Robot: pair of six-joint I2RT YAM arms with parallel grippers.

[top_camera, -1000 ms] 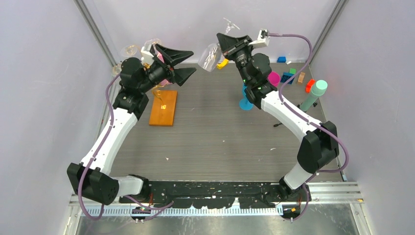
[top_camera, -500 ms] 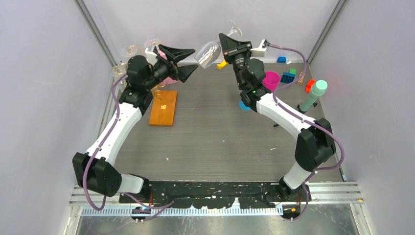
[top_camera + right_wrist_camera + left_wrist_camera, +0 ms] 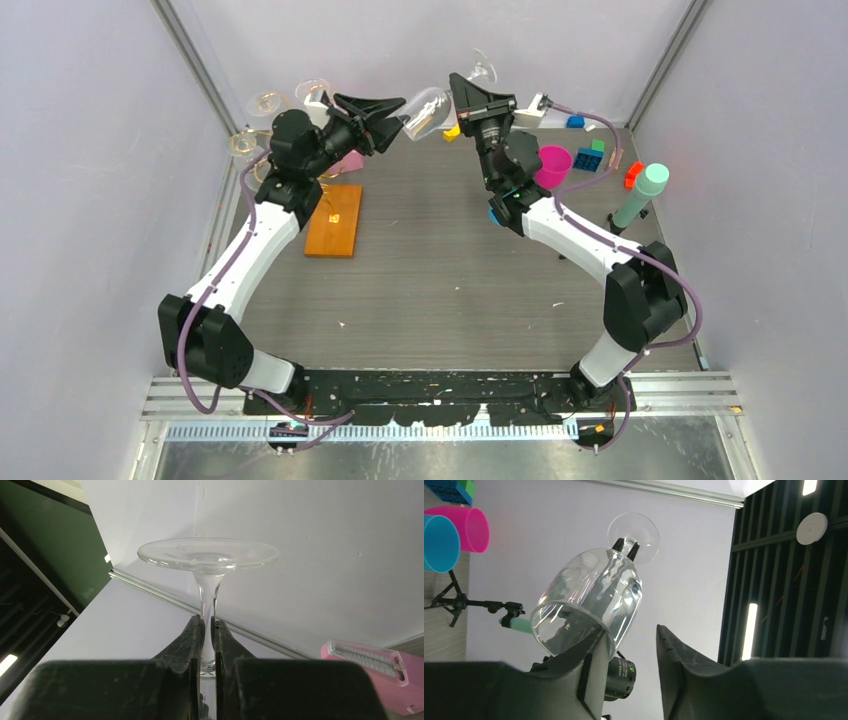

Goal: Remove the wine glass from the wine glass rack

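Note:
A clear wine glass [image 3: 425, 108] hangs in the air at the back centre, tilted, bowl to the left and foot [image 3: 482, 68] to the right. My right gripper [image 3: 463, 90] is shut on its stem [image 3: 206, 600], just below the foot [image 3: 207, 555]. My left gripper [image 3: 388, 116] is open, its tips at the bowl's rim. In the left wrist view the bowl [image 3: 589, 597] sits over the left finger [image 3: 594, 652], and the gap [image 3: 631, 640] between the fingers holds nothing. The rack's orange base [image 3: 335, 222] stands at back left, its gold wire [image 3: 322, 186] partly hidden by my left arm.
Other glasses [image 3: 265, 102] hang on the rack near the left wall. A pink cup [image 3: 552, 163], a blue cup [image 3: 497, 213], coloured blocks [image 3: 590, 155], a mint cylinder [image 3: 645, 190] and a small black tripod [image 3: 454, 602] stand at the back right.
My left gripper has moved a little until its tips reach the bowl. My right gripper has turned the glass a little, still holding the stem.

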